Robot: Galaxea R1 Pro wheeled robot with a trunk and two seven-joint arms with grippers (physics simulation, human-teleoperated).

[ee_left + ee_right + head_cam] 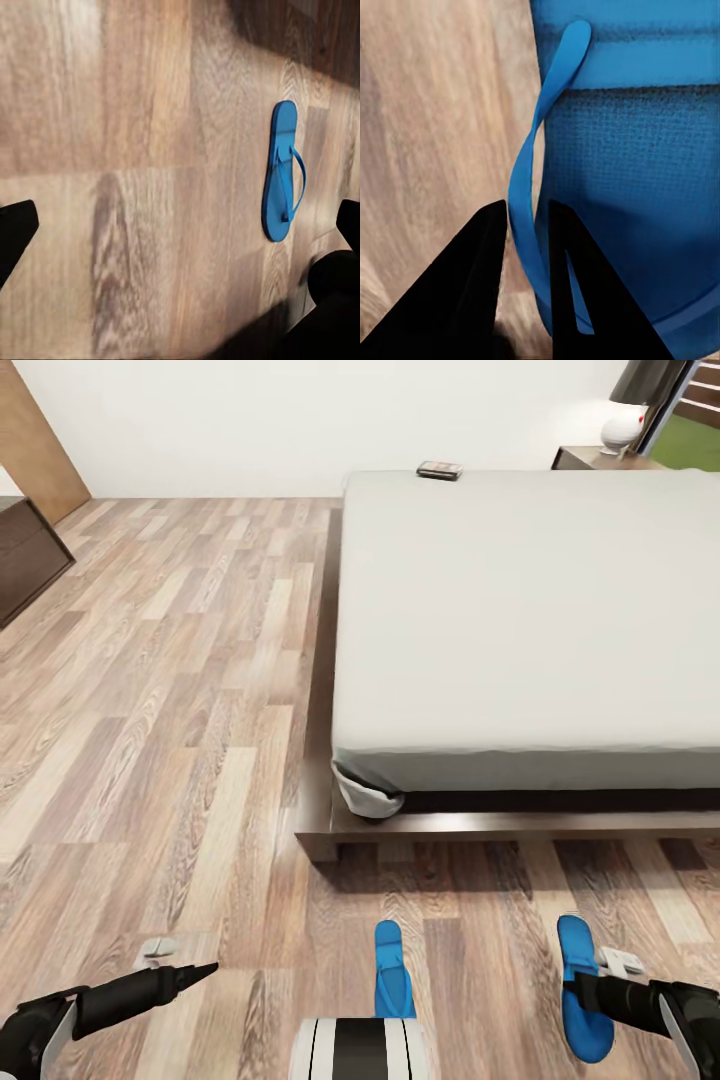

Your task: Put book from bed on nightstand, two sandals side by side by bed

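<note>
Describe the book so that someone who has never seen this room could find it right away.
Start at the big bed with the plain white mattress, which takes up the right of the head view. Follow the mattress to its far edge, by the white wall; the book lies flat there near the corner. It is small, thin and dark, the one object on the white surface; one blue sandal is on the floor, the other in the right gripper.

A dark-brown low wooden dresser (28,555) stands at the far left edge of the head view, on the wood-plank floor (180,690). Behind it a brown wooden door panel (35,435) leans into view against the plain white wall (300,420). At the far right corner, a small white rounded lamp-like object (622,428) sits beside a dark-framed window (690,410).
</note>
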